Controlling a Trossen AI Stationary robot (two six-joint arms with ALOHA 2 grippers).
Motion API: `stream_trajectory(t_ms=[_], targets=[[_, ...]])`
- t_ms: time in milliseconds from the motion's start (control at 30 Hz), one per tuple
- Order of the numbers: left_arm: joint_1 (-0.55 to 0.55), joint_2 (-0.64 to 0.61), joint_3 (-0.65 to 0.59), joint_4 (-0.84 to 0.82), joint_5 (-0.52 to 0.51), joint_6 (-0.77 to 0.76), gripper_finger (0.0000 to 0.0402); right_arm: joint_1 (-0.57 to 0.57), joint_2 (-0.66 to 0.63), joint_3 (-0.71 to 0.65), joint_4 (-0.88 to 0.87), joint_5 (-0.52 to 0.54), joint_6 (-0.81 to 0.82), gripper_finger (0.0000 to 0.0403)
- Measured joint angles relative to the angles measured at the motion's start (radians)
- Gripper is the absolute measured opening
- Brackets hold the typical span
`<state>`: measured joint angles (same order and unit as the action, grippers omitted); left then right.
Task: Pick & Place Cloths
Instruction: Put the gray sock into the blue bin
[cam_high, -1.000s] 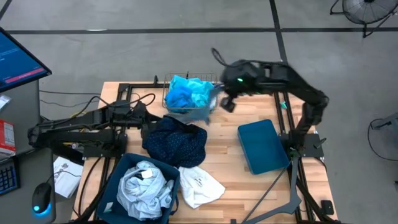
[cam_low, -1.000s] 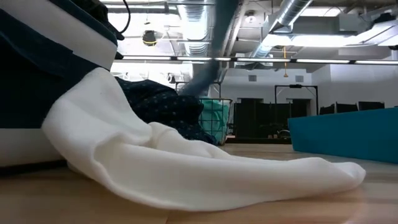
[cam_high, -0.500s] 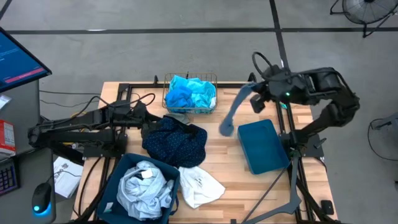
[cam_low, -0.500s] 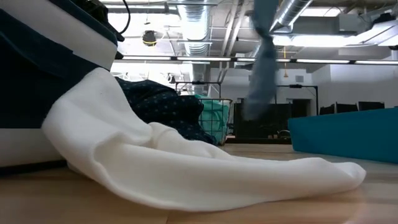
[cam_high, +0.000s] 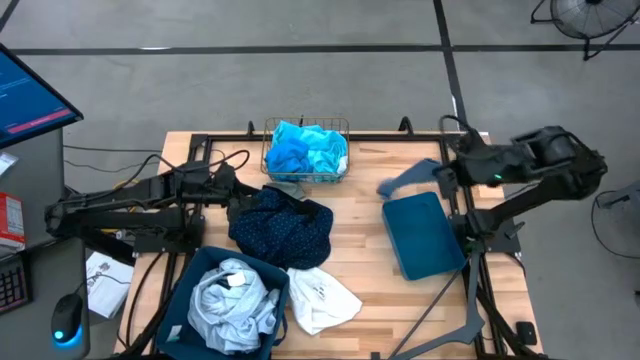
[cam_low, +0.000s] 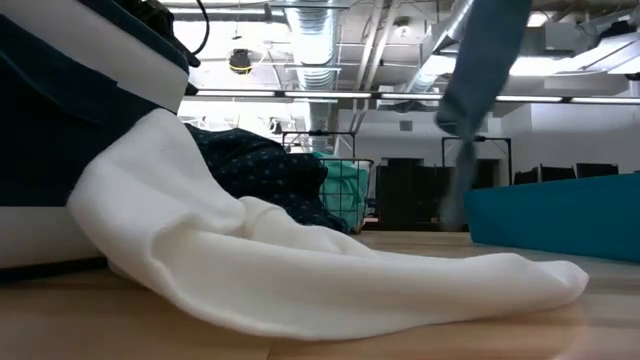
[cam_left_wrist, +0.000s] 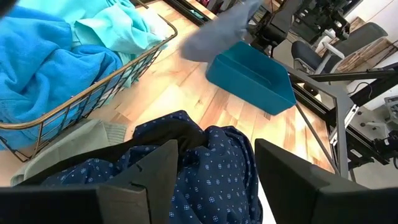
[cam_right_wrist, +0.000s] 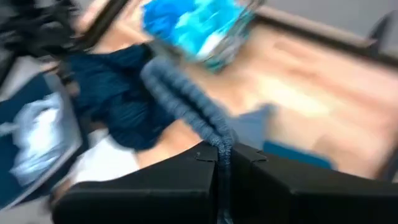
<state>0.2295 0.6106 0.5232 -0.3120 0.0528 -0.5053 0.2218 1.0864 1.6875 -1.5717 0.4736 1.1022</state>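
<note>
My right gripper (cam_high: 441, 180) is above the far edge of the right teal bin (cam_high: 425, 235), shut on a pale grey-blue cloth (cam_high: 405, 180) that trails from it toward the table's left. The same cloth (cam_low: 480, 80) hangs high in the low view. My left gripper (cam_high: 232, 190) stands open just over the navy dotted cloth (cam_high: 285, 225), its fingers apart above the fabric (cam_left_wrist: 211, 162). Turquoise and bright blue cloths (cam_high: 305, 150) fill the gold wire basket. A white cloth (cam_high: 320, 295) lies on the table, one end against the near-left bin. My right gripper pinches the grey-blue cloth between its two fingers at one bunched end (cam_right_wrist: 222, 146); how many layers, I cannot tell. The cloth is lifted clear of the table and basket. It streams away from the fingers as a slack rope-like strip (cam_right_wrist: 180, 93).
The near-left teal bin (cam_high: 190, 320) holds a grey-white cloth (cam_high: 232, 295). The gold wire basket (cam_high: 270, 170) stands at the far middle of the table. Bare wood (cam_high: 360, 260) shows between the navy cloth and the right bin. Arm frames and cables line both sides.
My right gripper has swung from the wire basket toward the table's right edge, staying shut. The grey-blue cloth came out of the basket with it, lifted clear, and now trails behind over the right bin's far edge. The other cloths have stayed put.
</note>
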Motion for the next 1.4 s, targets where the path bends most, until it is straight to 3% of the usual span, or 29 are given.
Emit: stream_trajectory(t_ms=[200, 400, 767, 933, 1200, 1400], targets=[[0.0, 0.0, 0.0, 0.002, 0.0, 0.0, 0.0195, 0.18, -0.025, -0.001, 0.002, -0.072, 0.154, 0.0], [0.0, 0.0, 0.0, 0.007, 0.0, 0.0, 0.0195, 0.282, -0.073, -0.055, 0.002, -0.125, 0.274, 0.0], [0.0, 0.0, 0.0, 0.007, 0.0, 0.0, 0.0195, 0.365, -0.183, -0.52, -0.002, -0.502, 0.561, 0.0], [0.0, 0.0, 0.0, 0.007, 0.0, 0.0, 0.0195, 0.421, -0.183, -0.653, 0.021, -0.665, 0.632, 0.0], [0.0, 0.0, 0.0, 0.007, 0.0, 0.0, 0.0195, 0.508, -0.154, -0.667, 0.231, -0.708, 0.687, 0.0], [0.0, 0.0, 0.0, 0.007, 0.0, 0.0, 0.0195, 0.638, -0.114, -0.61, 0.331, -0.781, 0.799, 0.0]])
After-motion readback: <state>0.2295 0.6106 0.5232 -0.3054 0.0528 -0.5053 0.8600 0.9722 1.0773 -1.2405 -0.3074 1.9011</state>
